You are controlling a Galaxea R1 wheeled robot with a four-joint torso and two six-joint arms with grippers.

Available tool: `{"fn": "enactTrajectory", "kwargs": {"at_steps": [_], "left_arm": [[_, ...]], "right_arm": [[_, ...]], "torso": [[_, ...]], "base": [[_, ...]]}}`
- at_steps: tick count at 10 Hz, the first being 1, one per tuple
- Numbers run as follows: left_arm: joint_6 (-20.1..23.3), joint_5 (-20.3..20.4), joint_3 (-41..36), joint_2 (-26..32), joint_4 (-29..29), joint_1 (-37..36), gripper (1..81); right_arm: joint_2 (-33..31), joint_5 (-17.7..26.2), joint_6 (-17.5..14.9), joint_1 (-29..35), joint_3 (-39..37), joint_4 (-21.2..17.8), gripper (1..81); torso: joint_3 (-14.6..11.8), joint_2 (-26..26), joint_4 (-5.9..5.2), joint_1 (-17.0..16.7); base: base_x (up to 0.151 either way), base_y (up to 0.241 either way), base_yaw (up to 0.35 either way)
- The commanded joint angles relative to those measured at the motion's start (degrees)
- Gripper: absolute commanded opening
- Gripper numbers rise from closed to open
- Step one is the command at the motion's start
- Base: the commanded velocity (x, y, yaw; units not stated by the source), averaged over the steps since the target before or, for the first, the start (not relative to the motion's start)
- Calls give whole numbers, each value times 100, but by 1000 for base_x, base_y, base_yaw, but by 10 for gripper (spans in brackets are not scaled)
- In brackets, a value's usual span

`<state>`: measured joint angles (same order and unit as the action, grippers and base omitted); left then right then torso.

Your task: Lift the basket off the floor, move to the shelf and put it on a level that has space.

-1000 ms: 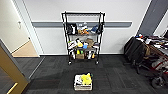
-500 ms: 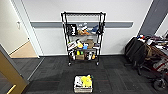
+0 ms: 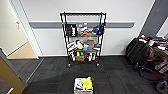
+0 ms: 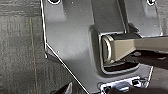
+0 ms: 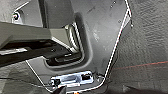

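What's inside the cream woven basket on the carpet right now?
The cream woven basket on the dark carpet floor holds a bright yellow item beside something white. What they are, and anything lying beneath them, cannot be made out.

Both wrists hang low and point down at the ground. Each wrist cam mostly catches the robot's own dark plate and jointed bar, but the fingers on both are wide open.

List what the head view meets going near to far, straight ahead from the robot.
Basket on the dark carpet floor → shelf on casters → white wall with grey rail.
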<state>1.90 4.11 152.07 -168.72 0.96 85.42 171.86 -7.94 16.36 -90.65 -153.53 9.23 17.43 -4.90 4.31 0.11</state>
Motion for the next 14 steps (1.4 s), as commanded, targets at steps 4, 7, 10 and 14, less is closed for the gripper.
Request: {"fn": "enactTrajectory", "kwargs": {"at_steps": [4,7,10,14], "left_arm": [[56,-376,8,57,-17,-91,811],[56,-376,16,75,9,-82,811],[56,-376,8,75,18,-82,811],[56,-376,8,75,27,-64,811]], "right_arm": [[0,345,-10,86,-1,26,811],[8,345,8,86,-27,18,811],[17,337,8,103,-27,18,811],[26,345,8,112,-27,18,811]], "torso": [[0,0,0,-2],[0,5,0,5],[0,2,0,0],[0,5,0,-2]], "base": [[99,0,0],[100,0,0],[100,0,0],[100,0,0]]}}
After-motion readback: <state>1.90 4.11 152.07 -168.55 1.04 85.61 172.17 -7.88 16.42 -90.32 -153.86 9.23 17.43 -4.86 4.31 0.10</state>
